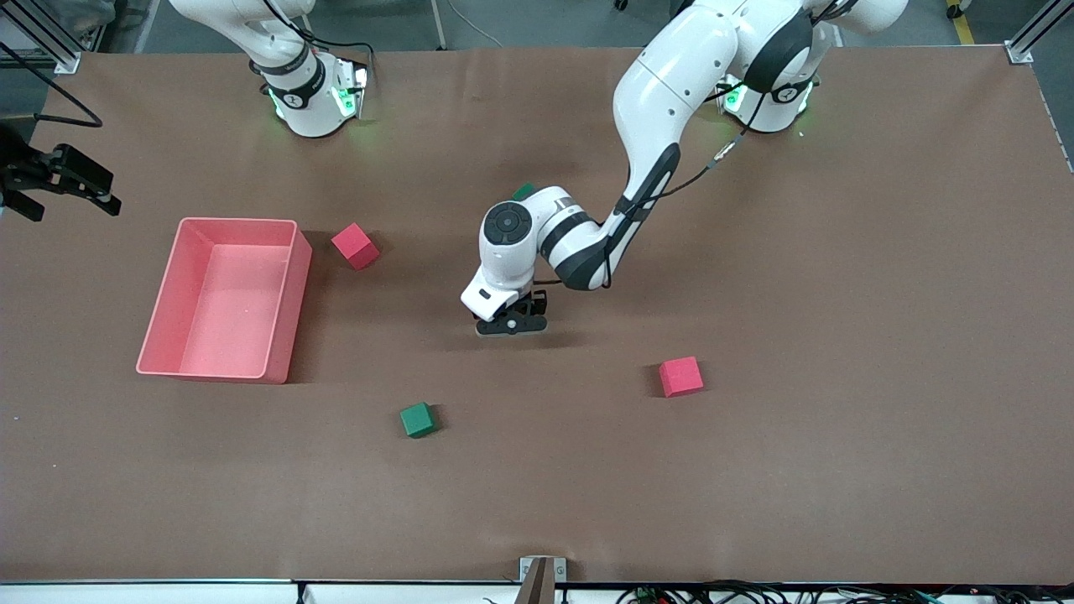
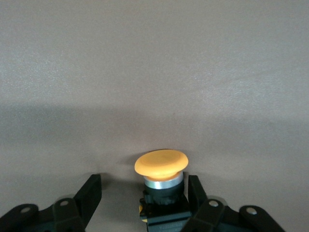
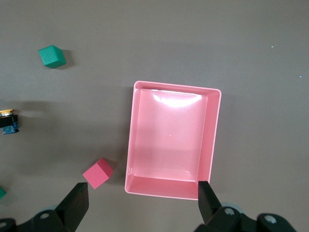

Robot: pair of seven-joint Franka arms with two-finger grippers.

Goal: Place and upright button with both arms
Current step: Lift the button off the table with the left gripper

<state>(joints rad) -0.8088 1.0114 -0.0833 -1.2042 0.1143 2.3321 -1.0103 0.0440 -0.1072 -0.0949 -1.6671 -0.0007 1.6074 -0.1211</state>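
Button [image 2: 161, 179] lies on its side on the worktop [image 1: 839, 294], orange cap at one end, silver collar and black body behind it. It's about mid-worktop, under the left arm's wrist. Also visible at the edge of the right wrist view, where a blue part of its body shows.

Left tool [image 1: 512, 324] is down at the worktop around the button. Fingers [image 2: 91, 193] stand apart, one on each side of the body; one is just beside it, the other has a clear gap. Not clamped.

Right tool [image 3: 142, 200] is up over the right arm's end of the worktop, above the pink bin [image 1: 289, 294]; arm waits. Fingers wide apart, holding nothing.

Bin is rectangular, open top. Red cube [image 1: 355, 246] just beside the bin's corner, on the side toward the button. Second red cube [image 1: 680, 376] nearer the front camera than the button, toward the left arm's end. Green cube [image 1: 418, 419] nearer the camera still. Another green object [image 1: 524, 191] peeks out above the left arm's wrist; mostly hidden.
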